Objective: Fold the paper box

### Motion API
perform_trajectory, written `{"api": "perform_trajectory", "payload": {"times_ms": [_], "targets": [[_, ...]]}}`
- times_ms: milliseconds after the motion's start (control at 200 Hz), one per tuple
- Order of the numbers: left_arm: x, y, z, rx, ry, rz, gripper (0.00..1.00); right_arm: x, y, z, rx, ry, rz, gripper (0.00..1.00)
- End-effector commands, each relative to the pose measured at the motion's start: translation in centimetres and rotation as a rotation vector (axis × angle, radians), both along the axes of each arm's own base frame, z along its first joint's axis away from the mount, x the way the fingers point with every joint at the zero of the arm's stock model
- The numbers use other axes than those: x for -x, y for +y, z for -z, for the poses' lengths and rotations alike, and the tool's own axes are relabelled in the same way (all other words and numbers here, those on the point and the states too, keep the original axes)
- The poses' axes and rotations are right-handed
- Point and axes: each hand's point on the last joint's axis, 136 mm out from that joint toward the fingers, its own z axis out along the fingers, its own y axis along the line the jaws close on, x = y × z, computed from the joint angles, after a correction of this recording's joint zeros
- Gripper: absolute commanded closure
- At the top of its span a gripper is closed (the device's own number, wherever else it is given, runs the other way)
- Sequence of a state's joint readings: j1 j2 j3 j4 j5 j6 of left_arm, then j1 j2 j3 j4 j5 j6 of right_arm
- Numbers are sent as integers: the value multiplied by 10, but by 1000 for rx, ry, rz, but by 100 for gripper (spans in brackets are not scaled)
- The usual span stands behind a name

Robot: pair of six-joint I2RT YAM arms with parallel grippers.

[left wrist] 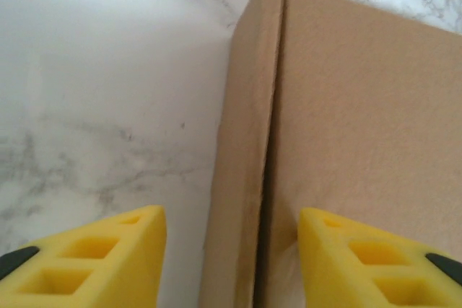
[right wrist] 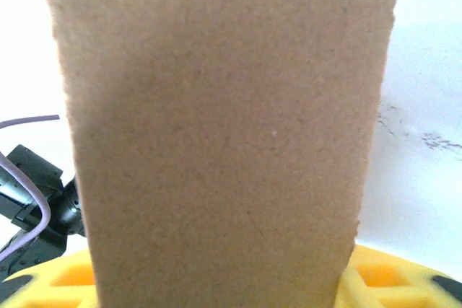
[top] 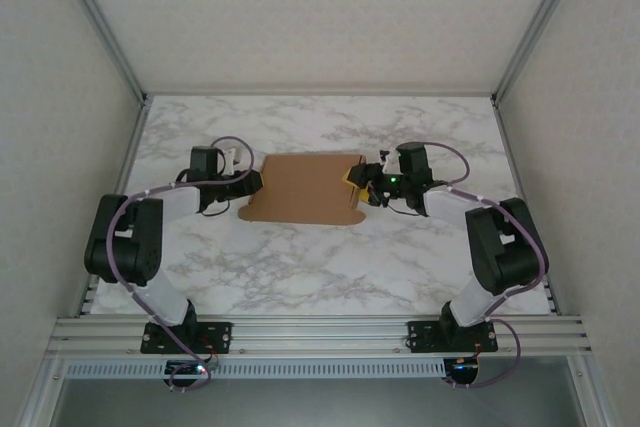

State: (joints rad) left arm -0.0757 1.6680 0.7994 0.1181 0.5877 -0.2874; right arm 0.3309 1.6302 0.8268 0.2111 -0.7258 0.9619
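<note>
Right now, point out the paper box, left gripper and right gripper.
paper box (top: 305,187): top external view, middle of its flat brown panel.
left gripper (left wrist: 231,218): left wrist view, midway between the yellow fingers.
right gripper (right wrist: 224,273): right wrist view, midway between the yellow fingers.

No readable text or labels.

Lab enclosure: aluminium frame (top: 320,329), marble tabletop (top: 320,267)
</note>
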Motion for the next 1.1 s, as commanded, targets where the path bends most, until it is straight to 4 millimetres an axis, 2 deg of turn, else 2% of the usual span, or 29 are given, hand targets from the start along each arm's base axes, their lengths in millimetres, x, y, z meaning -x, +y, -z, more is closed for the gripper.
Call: {"api": "perform_trajectory", "payload": {"times_ms": [0,175,260,345,391,446,516,586,711,876,961,1092], "targets": [[11,9,-4,-31,42,-62,47,1,-10,-4,5,23,31,52],[12,12,-25,-69,-14,-90,45,3,-16,-7,17,38,43,57],[12,16,-43,-89,-65,-110,44,4,-20,-8,23,51,52,58],[12,17,-71,-143,-168,-123,44,5,-21,-10,26,61,51,58],[15,9,-91,-212,-268,-91,43,7,-21,-11,24,67,44,58],[24,-13,-111,-327,-406,0,41,8,-19,-13,16,74,34,58],[40,-44,-124,-457,-552,131,39,9,-18,-17,3,79,28,59],[53,-63,-126,-534,-648,226,39,10,-18,-20,-3,83,25,58],[68,-78,-121,-646,-775,332,41,10,-16,-24,-14,87,18,58],[94,-106,-114,-635,-848,530,43,10,-15,-29,-22,88,12,59],[100,-108,-104,-632,-851,572,44,9,-15,-30,-29,90,15,59],[96,-104,-87,-672,-821,573,44,8,-14,-33,-44,93,19,59]]}}
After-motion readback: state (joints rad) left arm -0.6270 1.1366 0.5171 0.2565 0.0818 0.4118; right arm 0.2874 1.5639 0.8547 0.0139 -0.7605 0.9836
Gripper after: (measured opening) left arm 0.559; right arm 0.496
